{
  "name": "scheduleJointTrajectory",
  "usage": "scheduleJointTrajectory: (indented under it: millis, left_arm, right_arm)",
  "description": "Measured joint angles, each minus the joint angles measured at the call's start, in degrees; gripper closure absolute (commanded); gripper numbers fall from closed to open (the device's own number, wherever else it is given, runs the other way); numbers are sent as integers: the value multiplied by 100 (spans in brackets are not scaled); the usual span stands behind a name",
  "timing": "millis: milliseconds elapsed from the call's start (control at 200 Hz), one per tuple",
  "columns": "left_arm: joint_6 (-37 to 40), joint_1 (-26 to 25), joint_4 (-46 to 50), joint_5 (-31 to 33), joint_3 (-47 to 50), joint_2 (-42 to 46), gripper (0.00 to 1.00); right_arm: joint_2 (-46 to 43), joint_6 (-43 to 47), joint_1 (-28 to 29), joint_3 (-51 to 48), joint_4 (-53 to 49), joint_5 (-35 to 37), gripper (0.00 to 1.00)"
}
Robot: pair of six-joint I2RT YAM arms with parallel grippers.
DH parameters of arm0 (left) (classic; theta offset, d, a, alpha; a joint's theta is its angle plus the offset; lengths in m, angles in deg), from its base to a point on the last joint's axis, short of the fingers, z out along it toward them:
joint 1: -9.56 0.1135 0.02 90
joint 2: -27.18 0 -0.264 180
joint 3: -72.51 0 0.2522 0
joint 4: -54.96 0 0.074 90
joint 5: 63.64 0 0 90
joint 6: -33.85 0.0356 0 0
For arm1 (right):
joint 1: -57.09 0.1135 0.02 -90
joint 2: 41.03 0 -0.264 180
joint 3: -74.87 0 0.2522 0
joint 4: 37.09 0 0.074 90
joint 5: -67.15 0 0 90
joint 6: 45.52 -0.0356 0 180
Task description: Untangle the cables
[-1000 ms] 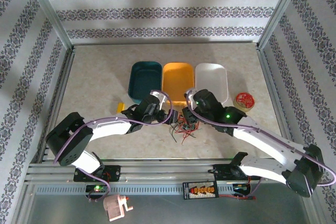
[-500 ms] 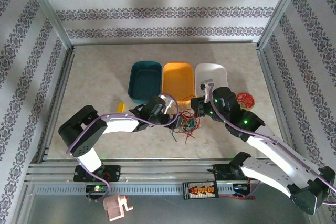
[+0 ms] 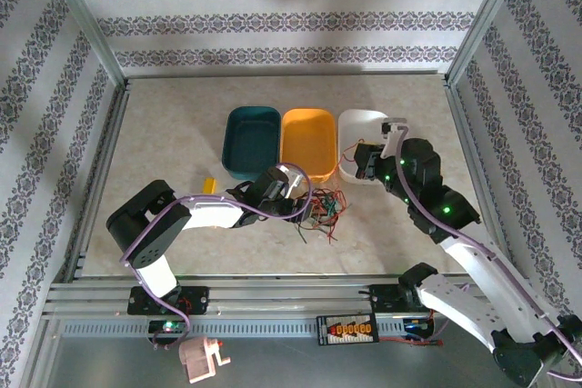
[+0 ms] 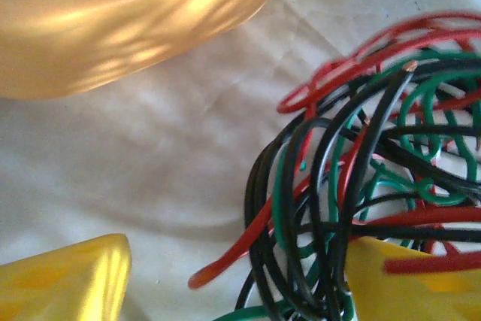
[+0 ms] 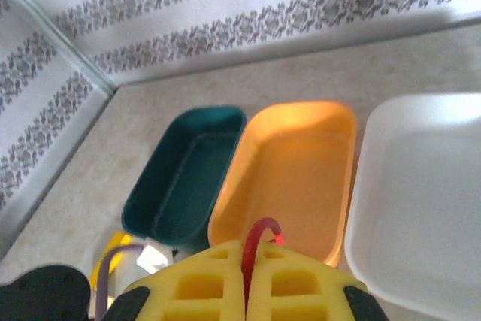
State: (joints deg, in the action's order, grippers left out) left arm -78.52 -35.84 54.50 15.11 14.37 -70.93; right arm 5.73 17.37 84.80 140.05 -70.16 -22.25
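Left pincer [image 3: 300, 203] at the cables [image 3: 324, 209], right pincer [image 3: 362, 163] off with one strand

Find the cables heaped on the bench [image 3: 173, 134] just short of the orange tray [image 3: 307, 138], touching the left pincer on its right side. Shows, from the left wrist, that pincer [image 4: 237, 268] spread: one yellow finger [image 4: 68, 280] bare on the bench, the other crossed by the edge of the red, green and black loops [image 4: 353, 186], with most of the knot off to the right of the gap rather than in it. Probably calls for a small shift right before closing takes more than a few strands. Has no clear long axis, being a round snarl. Leaves the left arm much the nearer. Over by the white tray [image 3: 368, 124], apart from the heap, see the right pincer [image 5: 249, 264] pressed together on a single red cable [image 5: 259, 232] arching up out of it.
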Motion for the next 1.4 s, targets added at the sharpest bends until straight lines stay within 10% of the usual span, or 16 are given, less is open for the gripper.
scheduleJointTrajectory:
  millis: [395,1399]
  left_arm:
    - [48,-2,-216,37,-22,-284,100]
    - [57,-13,-280,365,264,-125,100]
  right_arm:
    - [-317,2,-177,245,173,304,100]
    - [-1290,1416,-702,962,256,3440,100]
